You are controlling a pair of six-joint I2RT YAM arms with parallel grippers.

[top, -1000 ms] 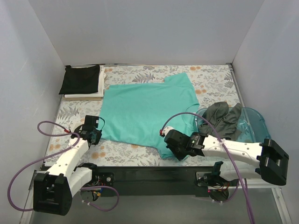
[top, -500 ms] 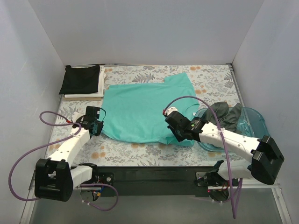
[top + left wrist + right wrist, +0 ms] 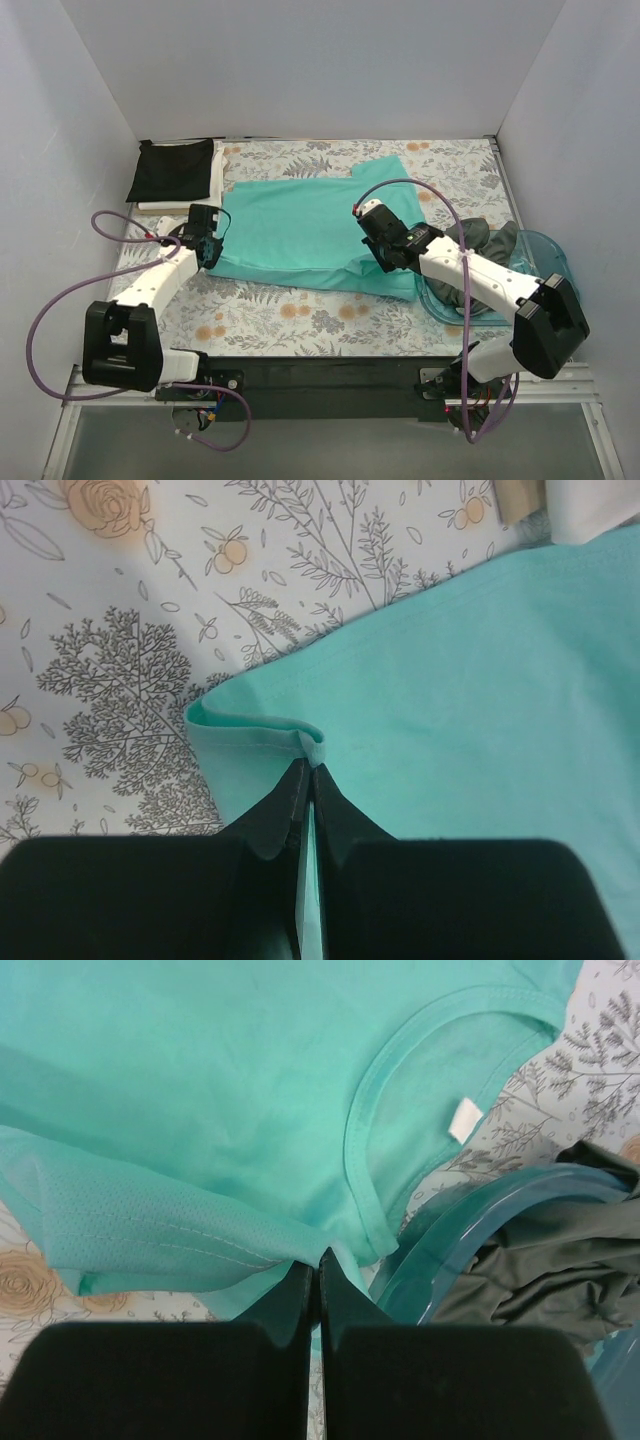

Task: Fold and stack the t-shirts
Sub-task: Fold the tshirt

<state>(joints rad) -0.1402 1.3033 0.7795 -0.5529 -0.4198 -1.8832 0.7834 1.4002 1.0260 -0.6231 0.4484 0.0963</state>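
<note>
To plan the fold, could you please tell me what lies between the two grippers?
In the top view, only the teal t-shirt spans from the left gripper to the right gripper; each is shut on its near edge.

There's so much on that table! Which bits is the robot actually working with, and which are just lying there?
In the job: teal t-shirt, pinched by left gripper and right gripper; dark grey t-shirt; black t-shirt; white t-shirt.
Just lying about: blue plastic tray; floral tablecloth.
</note>
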